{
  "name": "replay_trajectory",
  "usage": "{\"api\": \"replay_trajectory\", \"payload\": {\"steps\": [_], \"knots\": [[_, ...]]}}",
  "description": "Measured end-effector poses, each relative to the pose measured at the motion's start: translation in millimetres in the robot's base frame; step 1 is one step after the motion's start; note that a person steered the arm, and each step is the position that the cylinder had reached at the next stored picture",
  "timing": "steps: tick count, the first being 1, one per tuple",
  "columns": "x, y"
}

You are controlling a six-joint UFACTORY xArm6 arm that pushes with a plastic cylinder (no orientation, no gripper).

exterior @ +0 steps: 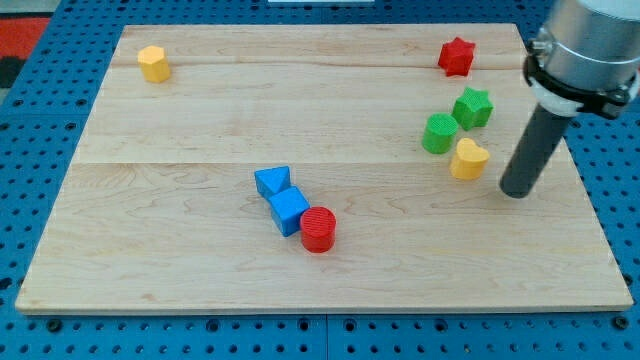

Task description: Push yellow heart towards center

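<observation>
Just left of my tip (517, 191) (not touching), yellow heart (468, 158).

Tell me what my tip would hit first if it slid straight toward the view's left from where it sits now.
Most likely the yellow heart. My tip sits just to its right and slightly lower in the view, so the hit may be glancing. Behind the heart lies the green cylinder; depth is hard to judge.

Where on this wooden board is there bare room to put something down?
The widest bare patch runs from the yellow block down the view's left to the blue blocks. The bottom right, past the red cylinder, is bare too. It is crowded at right: green blocks, yellow heart, red star and my tip.
</observation>
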State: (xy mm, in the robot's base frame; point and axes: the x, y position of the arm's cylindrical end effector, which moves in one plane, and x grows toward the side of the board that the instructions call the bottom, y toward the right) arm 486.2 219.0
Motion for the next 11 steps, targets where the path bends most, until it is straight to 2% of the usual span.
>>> {"api": "replay_trajectory", "payload": {"steps": [1, 2, 3, 6, 9, 10, 11], "knots": [[-18, 17], [-28, 1], [-28, -43], [-66, -154], [-99, -162], [-127, -161], [-136, -162]]}}
